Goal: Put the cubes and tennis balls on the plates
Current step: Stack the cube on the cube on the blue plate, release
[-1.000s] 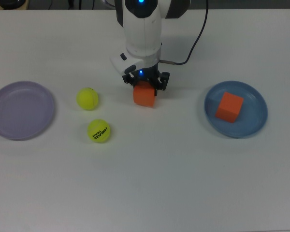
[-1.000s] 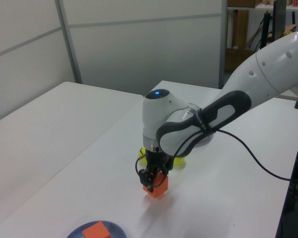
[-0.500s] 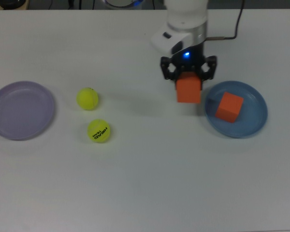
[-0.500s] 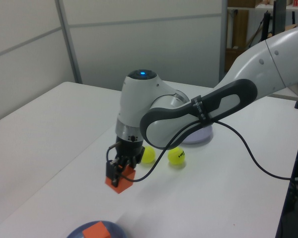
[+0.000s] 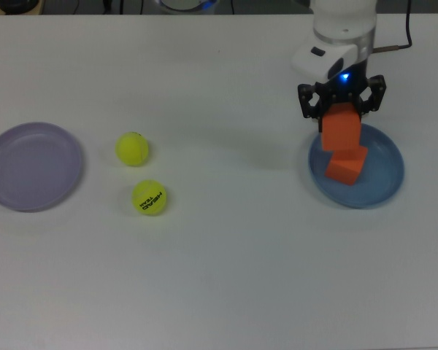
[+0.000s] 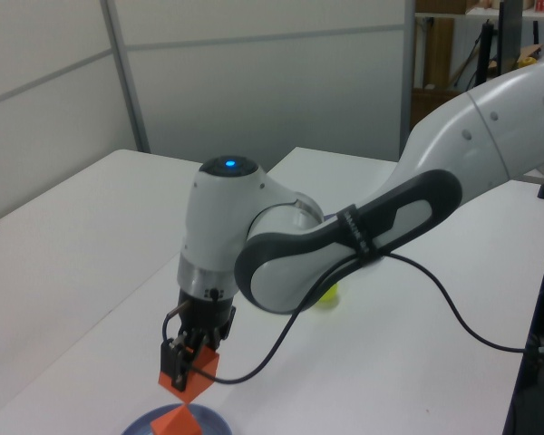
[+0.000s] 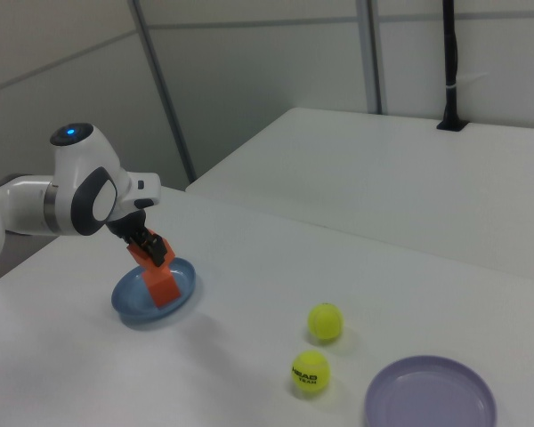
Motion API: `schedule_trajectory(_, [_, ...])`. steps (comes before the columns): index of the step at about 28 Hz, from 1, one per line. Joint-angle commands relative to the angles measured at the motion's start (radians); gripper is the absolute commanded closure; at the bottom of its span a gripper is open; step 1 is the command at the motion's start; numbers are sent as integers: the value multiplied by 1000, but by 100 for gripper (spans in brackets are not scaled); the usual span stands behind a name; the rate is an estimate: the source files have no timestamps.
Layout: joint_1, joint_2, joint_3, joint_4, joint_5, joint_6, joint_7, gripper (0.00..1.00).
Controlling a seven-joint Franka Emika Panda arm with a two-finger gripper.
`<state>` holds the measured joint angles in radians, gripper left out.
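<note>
My gripper [image 5: 342,120] [image 6: 185,367] [image 7: 149,246] is shut on an orange cube [image 5: 341,128] [image 6: 189,375] [image 7: 151,253] and holds it in the air over the blue plate [image 5: 383,182] [image 6: 212,422] [image 7: 125,301], at the top view's right. A second orange cube [image 5: 347,167] [image 6: 171,423] [image 7: 164,284] lies on that plate, just beneath the held one. Two yellow-green tennis balls rest on the table: a plain one [image 5: 133,149] [image 7: 325,322] and a lettered one [image 5: 150,197] [image 7: 309,372]. The lavender plate [image 5: 33,166] [image 7: 430,395] sits bare at the top view's far left.
A black cable [image 5: 407,29] [image 6: 471,304] trails from the arm across the white table. A black post [image 7: 449,67] stands on the neighbouring table in the right view.
My gripper has carried the orange cube to the top view's right, from beside the tennis balls to above the blue plate and the cube lying on it.
</note>
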<state>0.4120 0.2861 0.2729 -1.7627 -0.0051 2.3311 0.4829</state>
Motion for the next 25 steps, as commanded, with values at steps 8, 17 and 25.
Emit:
schedule_trajectory(8, [19,93,37,60,-81,21,80,100])
schedule_trajectory(17, [21,110,37,60,-82,22,82,100])
schedule_trajectory(25, [21,148,37,77,-98,22,111,6])
